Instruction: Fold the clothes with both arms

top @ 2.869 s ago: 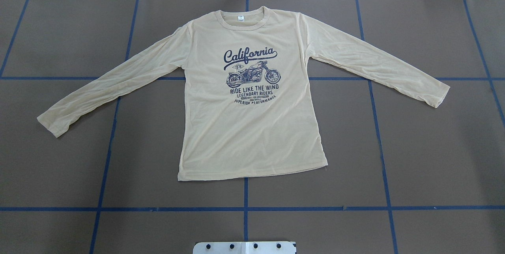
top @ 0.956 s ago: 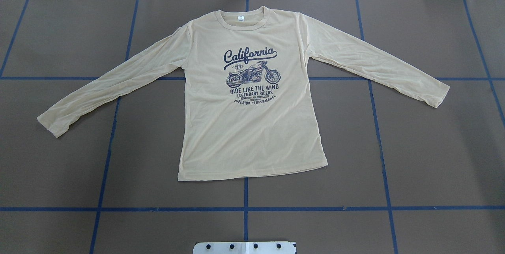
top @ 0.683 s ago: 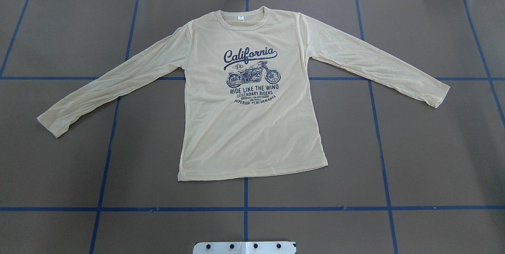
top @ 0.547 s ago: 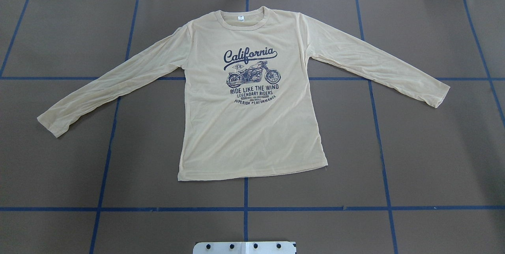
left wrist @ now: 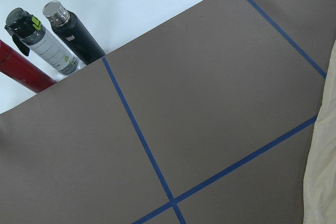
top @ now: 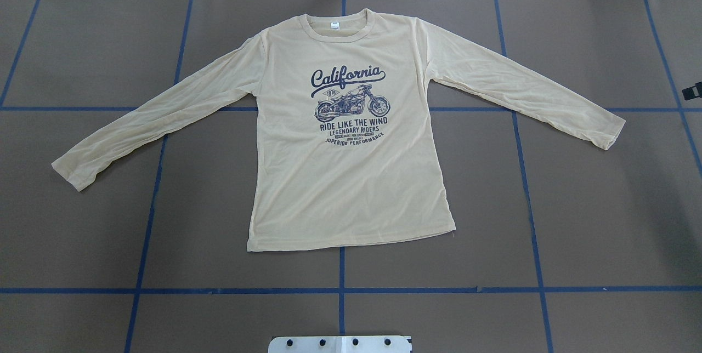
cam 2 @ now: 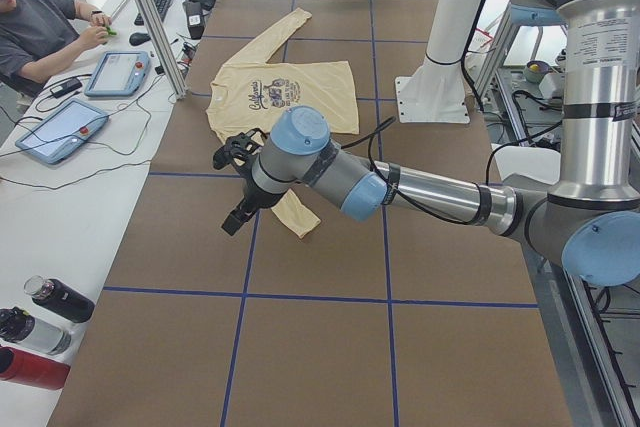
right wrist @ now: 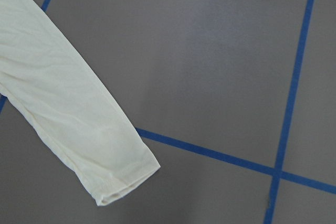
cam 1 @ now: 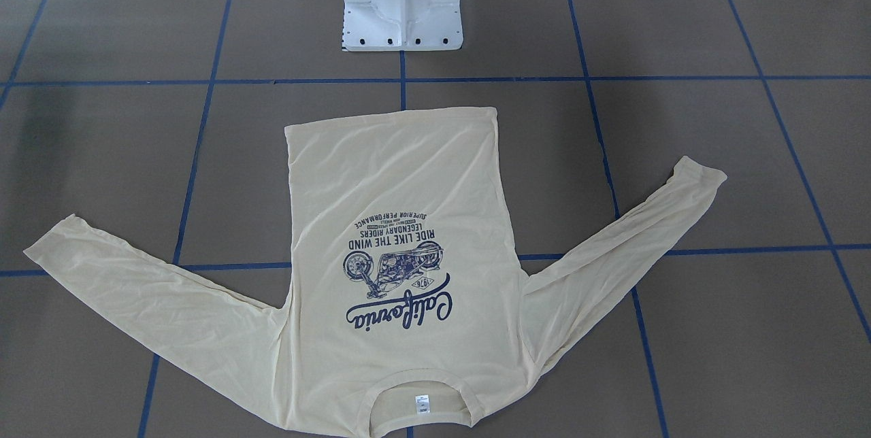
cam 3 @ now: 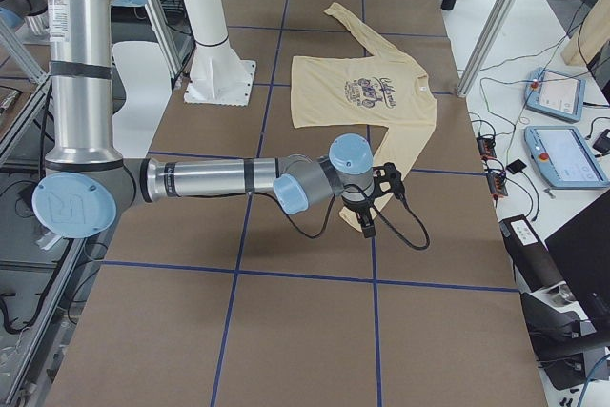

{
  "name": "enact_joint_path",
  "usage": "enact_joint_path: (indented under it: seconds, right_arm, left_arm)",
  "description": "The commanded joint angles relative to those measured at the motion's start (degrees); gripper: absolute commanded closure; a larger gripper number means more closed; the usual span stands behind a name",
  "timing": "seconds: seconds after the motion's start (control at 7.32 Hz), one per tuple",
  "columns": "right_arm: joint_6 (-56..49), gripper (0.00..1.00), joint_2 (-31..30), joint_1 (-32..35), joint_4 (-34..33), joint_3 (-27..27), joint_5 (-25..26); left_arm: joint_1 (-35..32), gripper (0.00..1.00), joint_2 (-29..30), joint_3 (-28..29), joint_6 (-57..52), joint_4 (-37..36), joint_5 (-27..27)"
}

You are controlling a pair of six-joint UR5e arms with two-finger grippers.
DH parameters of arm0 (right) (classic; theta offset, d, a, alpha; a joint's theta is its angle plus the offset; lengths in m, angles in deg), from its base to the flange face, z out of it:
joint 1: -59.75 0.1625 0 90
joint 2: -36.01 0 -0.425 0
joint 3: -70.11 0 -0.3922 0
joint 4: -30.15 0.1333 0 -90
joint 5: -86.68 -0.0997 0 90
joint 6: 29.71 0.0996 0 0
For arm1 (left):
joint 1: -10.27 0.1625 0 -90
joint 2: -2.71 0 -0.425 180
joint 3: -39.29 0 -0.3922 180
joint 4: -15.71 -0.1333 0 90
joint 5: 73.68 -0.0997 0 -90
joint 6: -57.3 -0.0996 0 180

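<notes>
We show the T-shirt (top: pixel 345 188) lying flat, print up, sleeves outstretched, on the table (top: pixel 603 221), hem toward the pedestal (cam 1: pixel 403 9). The left gripper (cam 2: pixel 236 215) and right gripper (cam 3: pixel 368 220) hover near its two ends; we cannot tell how their fingers stand.

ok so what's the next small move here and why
Probably bring each end effector in over its nearest cuff. The shirt lies flat and unfolded, sleeves spread; the right end effector and left end effector hang outboard of the right cuff and left cuff, touching no cloth.
</notes>
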Motion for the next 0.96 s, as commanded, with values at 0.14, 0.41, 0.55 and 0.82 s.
enact_joint_path:
  seconds: [0.14, 0.41, 0.55, 0.82]
  right_arm:
    - [15.72, 0.05, 4.21, -9.98, 19.68, -12.58, 9.65]
    - [16.36, 0.13, 5.72, -11.65, 24.37, -17.36, 9.92]
    - [16.36, 0.19, 5.90, -11.83, 24.39, -17.46, 9.92]
    - [17.49, 0.25, 5.12, -12.18, 24.56, -17.29, 9.65]
  left_arm:
    - [-0.03, 0.00, -0.30, -0.35, 0.02, 0.22, 0.01]
    - [0.06, 0.00, -0.30, -0.27, 0.02, 0.13, 0.01]
    - [0.06, 0.00, -0.30, -0.18, 0.02, 0.13, 0.01]
    - [0.06, 0.00, -0.21, 0.08, 0.02, 0.13, 0.01]
